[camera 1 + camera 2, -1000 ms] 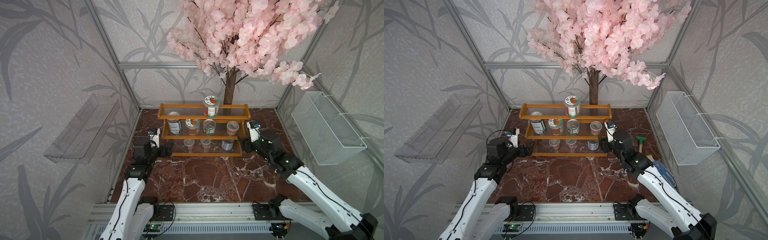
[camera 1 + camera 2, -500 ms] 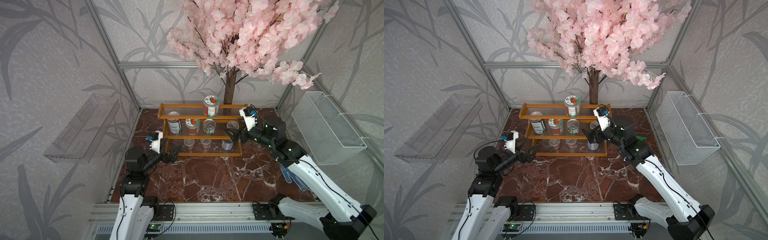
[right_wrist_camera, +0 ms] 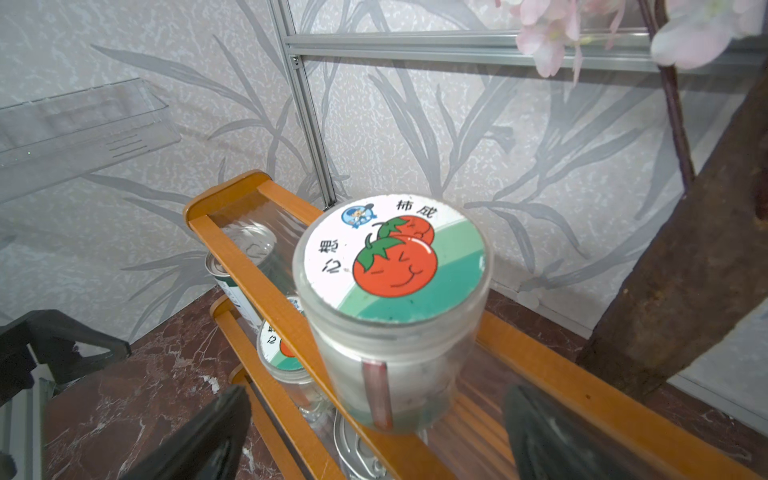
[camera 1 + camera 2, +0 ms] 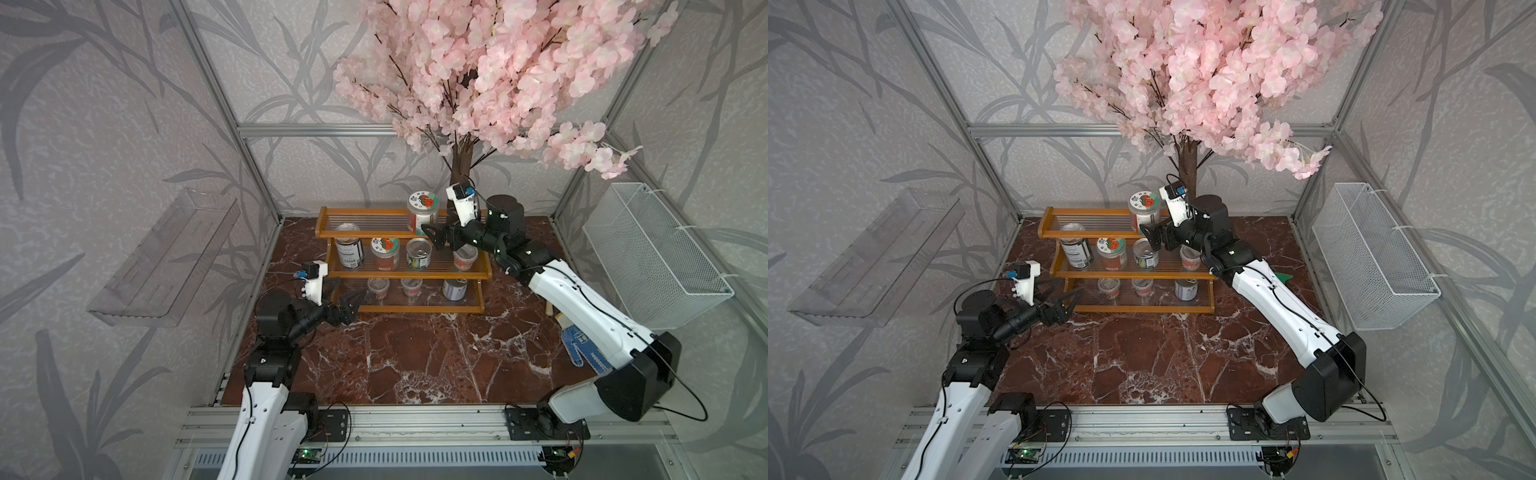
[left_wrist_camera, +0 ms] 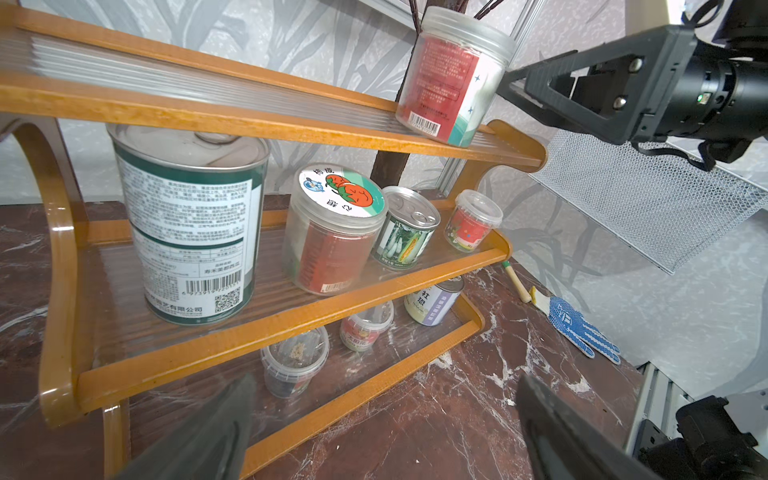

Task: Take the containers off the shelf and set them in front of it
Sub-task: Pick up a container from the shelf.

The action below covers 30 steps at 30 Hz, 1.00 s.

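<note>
the shelf [image 4: 415, 274] holds all eight containers [image 4: 349, 251]. right gripper [image 4: 432, 237], jaws spread, faces the tomato-lid jar [image 3: 395, 316] on the shelf's top tier. left gripper [image 4: 349, 297], also spread, hovers near the shelf's lowest tier. the jar looks light, with slick plastic walls, so grip it below the lid.

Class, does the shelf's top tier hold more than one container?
No: the left wrist view shows only one clear jar standing on the top tier of the shelf.

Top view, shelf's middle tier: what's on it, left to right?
In a top view: large tin → tomato-lid jar → smaller tin → small lidded cup.
</note>
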Motion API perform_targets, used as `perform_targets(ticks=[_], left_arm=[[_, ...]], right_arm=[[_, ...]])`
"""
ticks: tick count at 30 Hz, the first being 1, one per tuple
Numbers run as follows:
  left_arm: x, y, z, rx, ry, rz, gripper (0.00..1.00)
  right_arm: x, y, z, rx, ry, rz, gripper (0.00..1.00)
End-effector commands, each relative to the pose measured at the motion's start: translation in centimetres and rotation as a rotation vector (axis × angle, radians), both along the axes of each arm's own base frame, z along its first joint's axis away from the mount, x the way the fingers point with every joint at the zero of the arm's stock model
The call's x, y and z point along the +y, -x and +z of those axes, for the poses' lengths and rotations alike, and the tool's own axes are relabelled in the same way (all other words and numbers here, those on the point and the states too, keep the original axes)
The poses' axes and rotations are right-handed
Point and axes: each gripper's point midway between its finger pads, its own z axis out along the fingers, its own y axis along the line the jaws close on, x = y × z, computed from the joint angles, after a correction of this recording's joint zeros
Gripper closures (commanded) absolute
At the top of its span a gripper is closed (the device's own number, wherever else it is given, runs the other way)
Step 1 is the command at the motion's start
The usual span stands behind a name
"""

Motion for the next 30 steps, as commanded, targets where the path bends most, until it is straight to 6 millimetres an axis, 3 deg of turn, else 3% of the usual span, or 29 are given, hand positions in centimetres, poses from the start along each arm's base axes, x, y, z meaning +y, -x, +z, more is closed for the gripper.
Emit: perform_targets(ticks=[1, 8, 15, 21, 22, 30], left_arm=[[-0.3, 0.3, -0.1, -0.009, -0.005, -0.02, 0.0], [-0.3, 0.2, -0.2, -0.009, -0.013, -0.018, 0.0], [-0.3, 0.2, 0.0, -0.012, -0.011, -0.023, 0.0], [-0.3, 0.2, -0.1, -0.01, -0.013, -0.02, 0.0], [-0.3, 0.2, -0.2, -0.008, -0.013, -0.021, 0.0], [-0.4, 0.2, -0.2, -0.008, -0.013, -0.025, 0.0]], right_arm=[[0.6, -0.7, 3.2, -0.088, -0.03, 0.0, 0.01], [2.3, -2.2, 3.5, -0.089, -0.045, 0.041, 0.01], [3.0, -3.7, 2.1, -0.073, -0.01, 0.034, 0.01], [3.3, -4.0, 2.5, -0.076, -0.011, 0.041, 0.0], [3.6, -4.4, 1.8, -0.062, -0.004, 0.046, 0.01], [3.9, -4.1, 1.5, -0.052, 0.001, 0.071, 0.17]])
